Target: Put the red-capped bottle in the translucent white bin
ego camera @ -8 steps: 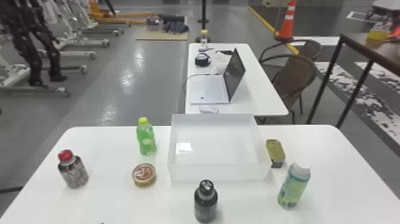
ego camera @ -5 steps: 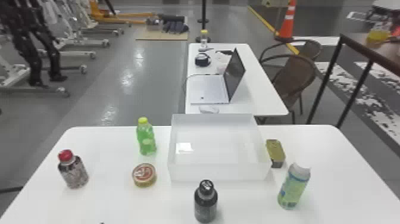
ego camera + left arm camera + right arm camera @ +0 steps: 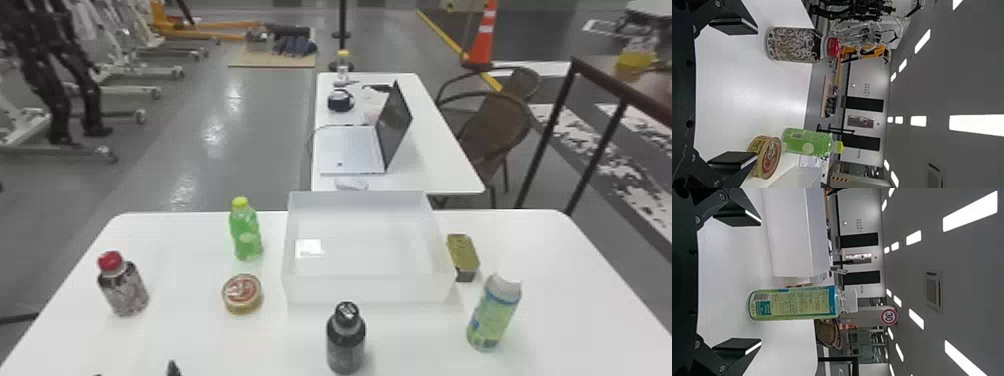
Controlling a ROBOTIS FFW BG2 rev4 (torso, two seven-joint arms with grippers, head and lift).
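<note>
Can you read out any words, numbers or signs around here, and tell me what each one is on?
"30", on the round red-edged sign.
"TUNA", on the side of the round can.
Too small or blurred to read: the print on the white-capped bottle, the black cap and the far wall.
</note>
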